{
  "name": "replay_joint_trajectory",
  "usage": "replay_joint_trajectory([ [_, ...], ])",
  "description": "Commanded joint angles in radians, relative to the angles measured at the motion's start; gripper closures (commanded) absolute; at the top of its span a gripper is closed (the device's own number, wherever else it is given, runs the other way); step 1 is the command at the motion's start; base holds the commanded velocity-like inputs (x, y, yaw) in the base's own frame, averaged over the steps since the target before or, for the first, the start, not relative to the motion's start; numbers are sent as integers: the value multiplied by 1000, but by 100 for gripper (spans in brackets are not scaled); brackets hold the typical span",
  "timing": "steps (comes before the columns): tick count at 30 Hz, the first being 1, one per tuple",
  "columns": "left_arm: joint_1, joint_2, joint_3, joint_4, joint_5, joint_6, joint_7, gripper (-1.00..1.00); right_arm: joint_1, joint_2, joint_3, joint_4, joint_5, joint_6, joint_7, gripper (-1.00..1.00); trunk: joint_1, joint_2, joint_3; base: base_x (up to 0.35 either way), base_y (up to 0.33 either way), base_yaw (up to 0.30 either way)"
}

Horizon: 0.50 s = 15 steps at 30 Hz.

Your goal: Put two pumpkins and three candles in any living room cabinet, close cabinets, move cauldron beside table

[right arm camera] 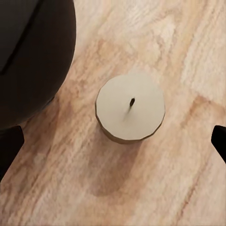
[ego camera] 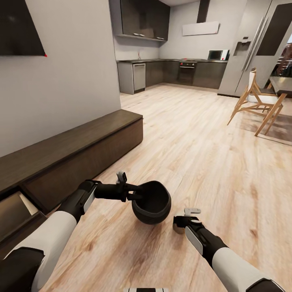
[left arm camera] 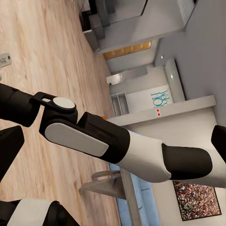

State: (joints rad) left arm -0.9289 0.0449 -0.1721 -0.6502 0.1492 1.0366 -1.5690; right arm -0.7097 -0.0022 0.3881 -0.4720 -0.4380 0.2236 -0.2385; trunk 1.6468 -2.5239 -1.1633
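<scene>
1. Head view — I see the cauldron [ego camera: 151, 202] on the wood floor [ego camera: 194, 142] in front of the trunk, tipped so its wide mouth faces up and toward the left arm. My left gripper [ego camera: 132, 194] sits at the cauldron's near rim and is spread open, not gripping it; the fingertips are dark against the dark pot. The long low cabinet [ego camera: 73, 150] runs along the wall at the left; at its near end one front [ego camera: 14, 213] stands ajar and shows a pale inside. My right gripper [ego camera: 180, 224] points down at the floor just beside the cauldron. Farther off stand a kitchen [ego camera: 174, 71], a refrigerator [ego camera: 253, 48] and a wooden chair [ego camera: 257, 101].

2. Left wrist view — I see the right forearm [left arm camera: 117, 143] crossing the frame over wood floor, with a blue sofa [left arm camera: 134, 197] and white walls beyond. The left gripper's fingers show only as dark shapes at the frame edges.

3. Right wrist view — a pale beige candle [right arm camera: 130, 107] with a short dark wick stands upright on the floor, centred between two dark fingertips [right arm camera: 219, 141] at the frame edges — the right gripper is spread wide and holds nothing. The cauldron's black belly [right arm camera: 33, 61] sits just beside the candle; I cannot tell whether they touch.
</scene>
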Motion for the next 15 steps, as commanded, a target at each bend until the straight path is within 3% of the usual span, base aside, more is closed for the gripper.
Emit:
replay_joint_trajectory([
  [1,-1,1,-6,-2,7,11,-2,-100,-1,-1,5,-2,-6,7,-8,-100,0,0,-1,44,0,0],
  [10,0,11,0,-25,7,11,-2,-100,-1,-4,3,-1,-8,11,-7,-100,0,0,-1,85,0,0],
  [15,-1,47,5,-27,9,11,-2,-100,-1,-3,3,1,-7,13,-8,-100,0,0,-1,34,0,0],
])
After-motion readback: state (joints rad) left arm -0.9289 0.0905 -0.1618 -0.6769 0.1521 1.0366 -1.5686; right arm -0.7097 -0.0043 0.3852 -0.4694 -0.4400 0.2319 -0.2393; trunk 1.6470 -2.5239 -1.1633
